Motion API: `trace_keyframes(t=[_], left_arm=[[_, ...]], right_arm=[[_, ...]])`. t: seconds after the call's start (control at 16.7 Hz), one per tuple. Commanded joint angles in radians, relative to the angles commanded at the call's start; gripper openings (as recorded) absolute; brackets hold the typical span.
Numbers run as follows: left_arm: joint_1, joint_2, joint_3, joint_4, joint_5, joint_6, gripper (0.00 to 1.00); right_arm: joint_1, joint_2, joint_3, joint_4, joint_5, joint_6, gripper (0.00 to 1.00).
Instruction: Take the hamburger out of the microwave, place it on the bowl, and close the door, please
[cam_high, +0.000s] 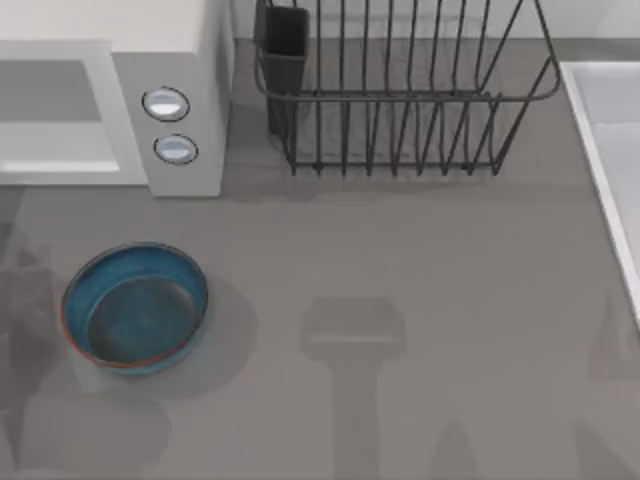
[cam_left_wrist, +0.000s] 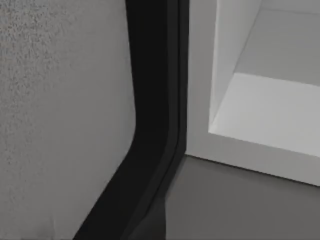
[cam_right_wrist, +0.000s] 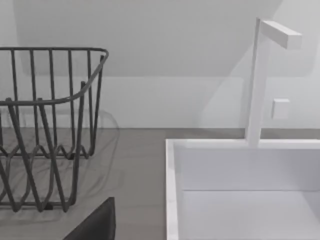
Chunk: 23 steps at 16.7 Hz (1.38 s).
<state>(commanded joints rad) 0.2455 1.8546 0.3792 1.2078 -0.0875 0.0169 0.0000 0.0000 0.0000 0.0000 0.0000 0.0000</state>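
The white microwave (cam_high: 170, 60) stands at the table's back left, its two round knobs (cam_high: 166, 103) facing forward. To their left I see into its cavity (cam_high: 50, 95). The left wrist view is close to the white frame of the microwave's opening (cam_left_wrist: 260, 110). Beside that frame stands a speckled grey panel with a dark edge band (cam_left_wrist: 152, 115), likely the open door. The blue bowl (cam_high: 135, 310) with its reddish rim sits on the table in front of the microwave, with nothing in it. The hamburger is out of view. A dark finger (cam_right_wrist: 95, 225) of my right gripper shows near the rack and sink.
A black wire rack (cam_high: 400, 95) stands at the back centre, right of the microwave, and appears as the rack (cam_right_wrist: 45, 130) in the right wrist view. A white sink (cam_high: 610, 150) runs along the table's right edge, with its faucet (cam_right_wrist: 257, 75). Arm shadows fall on the grey table (cam_high: 400, 260).
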Motion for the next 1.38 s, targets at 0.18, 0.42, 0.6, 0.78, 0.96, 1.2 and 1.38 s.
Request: trace_keyframes(t=[0.18, 0.42, 0.6, 0.78, 0.96, 1.2, 1.38], left_arm=[[0.001, -0.162, 0.010, -0.177, -0.002, 0.000, 0.00], [0.002, -0.302, 0.020, -0.323, -0.004, 0.000, 0.00], [0.002, -0.313, 0.021, -0.334, -0.004, 0.000, 0.00], [0.001, -0.310, 0.018, -0.331, -0.004, 0.002, 0.00], [-0.003, -0.277, 0.079, -0.393, 0.048, 0.064, 0.00], [-0.019, -0.170, 0.260, -0.623, 0.219, 0.285, 0.00], [-0.036, -0.071, 0.433, -0.896, 0.384, 0.529, 0.00]], right_arm=[[0.000, 0.000, 0.000, 0.000, 0.000, 0.000, 1.00], [0.000, 0.000, 0.000, 0.000, 0.000, 0.000, 1.00], [0.000, 0.000, 0.000, 0.000, 0.000, 0.000, 1.00], [0.000, 0.000, 0.000, 0.000, 0.000, 0.000, 1.00], [0.000, 0.000, 0.000, 0.000, 0.000, 0.000, 1.00], [0.000, 0.000, 0.000, 0.000, 0.000, 0.000, 1.00], [0.000, 0.000, 0.000, 0.000, 0.000, 0.000, 1.00]])
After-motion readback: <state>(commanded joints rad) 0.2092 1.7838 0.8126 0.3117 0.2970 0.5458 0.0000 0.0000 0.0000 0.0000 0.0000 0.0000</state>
